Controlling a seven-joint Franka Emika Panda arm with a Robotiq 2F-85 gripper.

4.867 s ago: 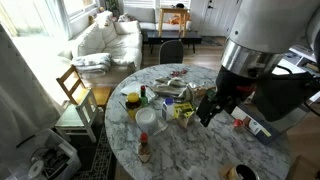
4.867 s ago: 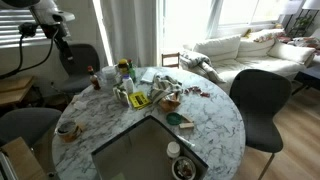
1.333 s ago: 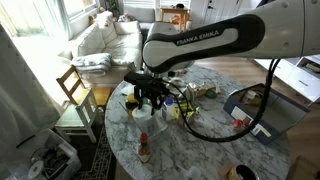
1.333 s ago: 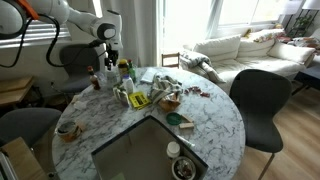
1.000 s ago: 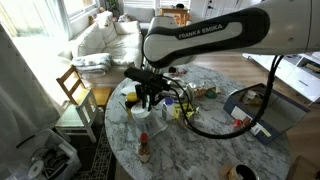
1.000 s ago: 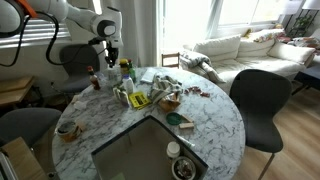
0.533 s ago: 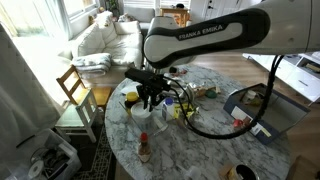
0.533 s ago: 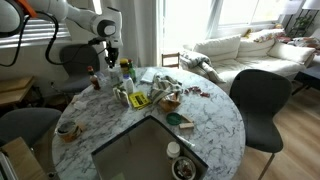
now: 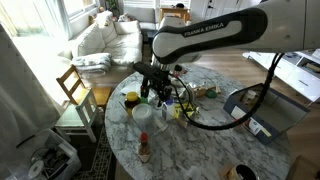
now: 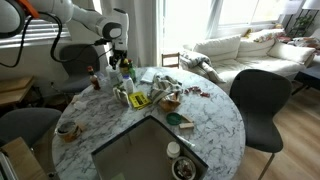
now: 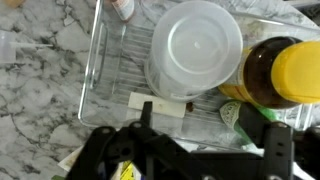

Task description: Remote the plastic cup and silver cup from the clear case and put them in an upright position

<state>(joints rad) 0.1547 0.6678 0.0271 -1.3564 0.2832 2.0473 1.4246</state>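
While your gripper (image 11: 210,128) is hanging wide open and empty, a round tub (image 11: 195,48) is sitting just ahead, beside a bottle (image 11: 285,72).

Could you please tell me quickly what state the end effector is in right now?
End effector: open, holding nothing.

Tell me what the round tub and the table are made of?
The tub looks like cloudy, see-through plastic, smooth and shiny. The table looks like marble, white with grey veins, though it could be printed.
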